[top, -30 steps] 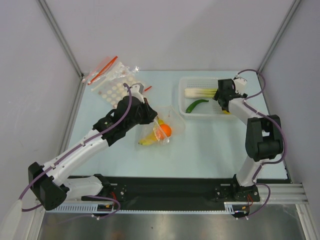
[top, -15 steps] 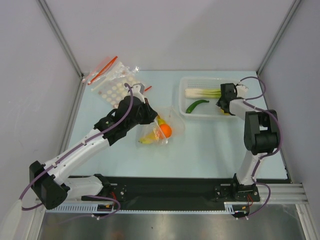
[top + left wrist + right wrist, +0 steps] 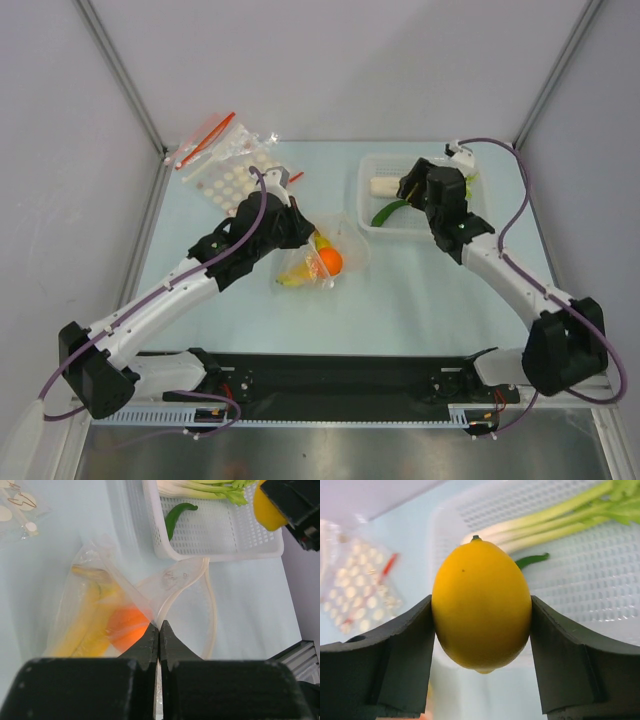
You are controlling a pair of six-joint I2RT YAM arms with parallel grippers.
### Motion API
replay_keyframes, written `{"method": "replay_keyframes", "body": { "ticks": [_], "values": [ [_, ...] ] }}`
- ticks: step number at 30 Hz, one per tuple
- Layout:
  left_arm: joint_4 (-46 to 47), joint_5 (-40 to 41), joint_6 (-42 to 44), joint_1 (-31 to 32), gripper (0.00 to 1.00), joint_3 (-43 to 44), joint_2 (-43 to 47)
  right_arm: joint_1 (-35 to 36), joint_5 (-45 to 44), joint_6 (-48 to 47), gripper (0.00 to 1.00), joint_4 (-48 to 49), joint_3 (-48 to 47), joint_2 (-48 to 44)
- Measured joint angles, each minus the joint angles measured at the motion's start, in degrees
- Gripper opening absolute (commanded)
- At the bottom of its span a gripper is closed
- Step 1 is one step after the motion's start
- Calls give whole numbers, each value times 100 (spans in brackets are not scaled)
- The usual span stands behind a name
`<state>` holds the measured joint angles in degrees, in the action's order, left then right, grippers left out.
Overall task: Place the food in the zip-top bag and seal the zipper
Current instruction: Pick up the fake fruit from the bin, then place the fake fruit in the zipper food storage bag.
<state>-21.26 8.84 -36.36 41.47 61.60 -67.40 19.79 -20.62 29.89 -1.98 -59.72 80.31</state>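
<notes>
"While I'm on the overhead feed, I see my left tool [image 3: 308, 236] at the far-left edge of the zip-top bag [image 3: 350, 242], which lies on the worktop [image 3: 430, 300] just left of the white basket [image 3: 365, 200]. An orange [image 3: 331, 261] and a banana [image 3: 294, 281] sit inside it."

"And your right side?"

"My right tool [image 3: 410, 187] hangs over the basket, above the leek [image 3: 383, 186] and the green vegetable [image 3: 392, 211]. From up here I can't tell what it grips. Spare bags [image 3: 225, 170] lie heaped at the far left."

"Left wrist camera?"

"Its fingers [image 3: 145, 640] are pressed together, clamped on the bag's film right beside the orange. The zipper [image 3: 210, 597] curves away as a pale loop, with the mouth gaping toward the basket."

"Right wrist?"

"Both pads [image 3: 395, 650] are clamped on the lemon [image 3: 481, 612], one on each side, its stem nub pointing up in the picture. I'm holding it above the basket's mesh floor, and the leek and green vegetable lie beyond it."
</notes>
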Motion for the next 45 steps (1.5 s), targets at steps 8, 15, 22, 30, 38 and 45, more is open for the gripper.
{"method": "replay_keyframes", "body": {
  "ticks": [8,15,22,30,38,45],
  "values": [
    [-2,2,7,0,0,0,0,1591,203,-579,46,573,1010,-1928],
    [2,2,39,0,0,0,-76,1700,1327,-1058,38,2020,2767,-3062],
    [114,-127,83,0,0,0,-155,1998,2208,-1349,36,2610,2752,-2549],
    [286,-575,192,-2,0,-2,-205,2417,2323,-1692,36,2647,2592,-2238],
    [319,-669,197,-2,0,-17,-195,2426,2269,-1821,34,2636,2529,-2225],
    [319,-721,199,-2,0,-17,-195,2468,2461,-1840,34,2752,2485,-1965]
  ]
}}
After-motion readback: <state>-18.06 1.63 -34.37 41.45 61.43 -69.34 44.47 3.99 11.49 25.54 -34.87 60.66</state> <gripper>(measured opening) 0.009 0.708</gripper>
